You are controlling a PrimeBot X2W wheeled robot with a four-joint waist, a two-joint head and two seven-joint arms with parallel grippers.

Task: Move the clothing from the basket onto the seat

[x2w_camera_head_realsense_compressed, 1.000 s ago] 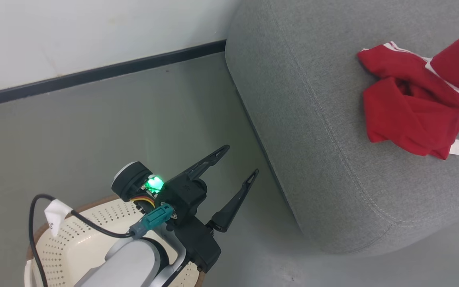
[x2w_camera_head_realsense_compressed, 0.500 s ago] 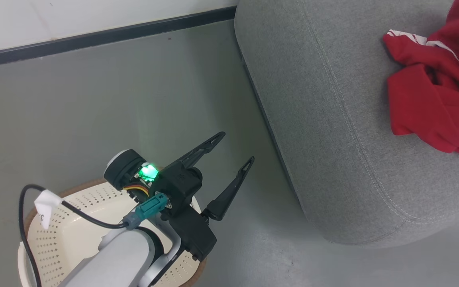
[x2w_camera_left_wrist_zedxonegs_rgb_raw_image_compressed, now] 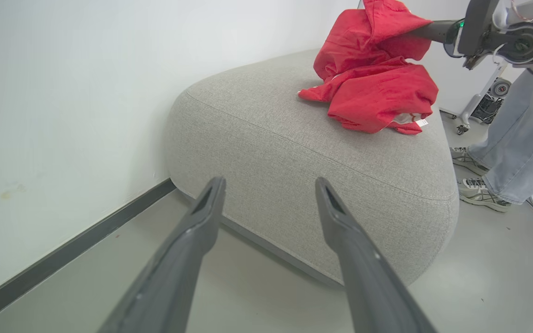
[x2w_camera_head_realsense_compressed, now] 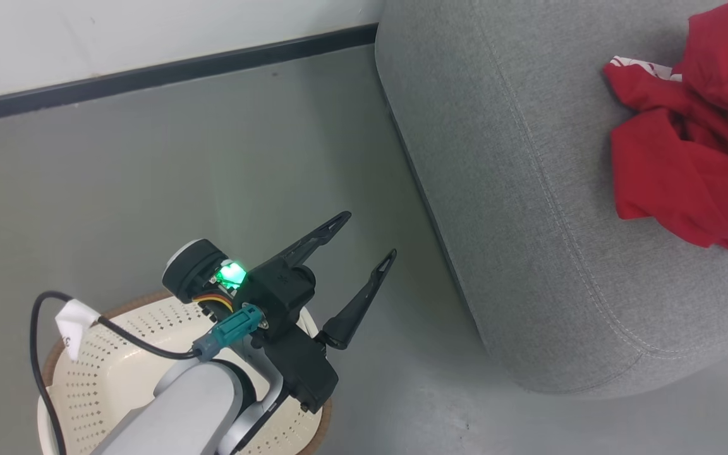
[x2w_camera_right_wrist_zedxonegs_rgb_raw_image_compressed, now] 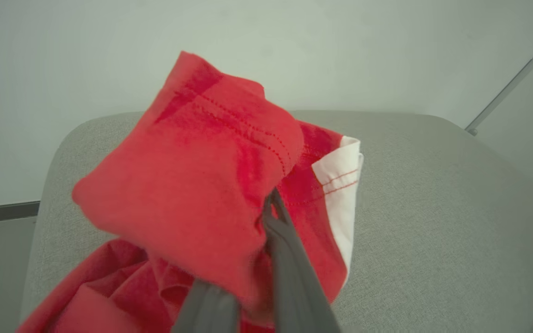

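The right pincer (x2w_camera_right_wrist_zedxonegs_rgb_raw_image_compressed: 269, 208) is clamped shut on a fold of the red shirt (x2w_camera_head_realsense_compressed: 680, 170) and holds that fold up above the rest of the cloth. Most of the shirt lies crumpled on the grey seat (x2w_camera_head_realsense_compressed: 528, 189), at about 2 o'clock in the head view, so the step in hand looks like the final set-down. To do it well, I judge the pincer should sink until the raised fold rests on the heap. It should then part its fingers fully and draw back along their own line, so that no seam snags and drags cloth toward the seat's rounded edge. The heap sits well in from that edge and should stay put.

The left pincer (x2w_camera_head_realsense_compressed: 369, 234) stands wide open and holds nothing. It is at 7 o'clock in the head view, by the white basket (x2w_camera_head_realsense_compressed: 105, 379); the part of the basket in sight holds no cloth.

The shirt is bright red, soft and limp, bunched in deep folds. A white sleeve band with red stitching shows beside the pinched fold. A small white label (x2w_camera_left_wrist_zedxonegs_rgb_raw_image_compressed: 420, 122) pokes out at the heap's 4 o'clock in the left wrist view.
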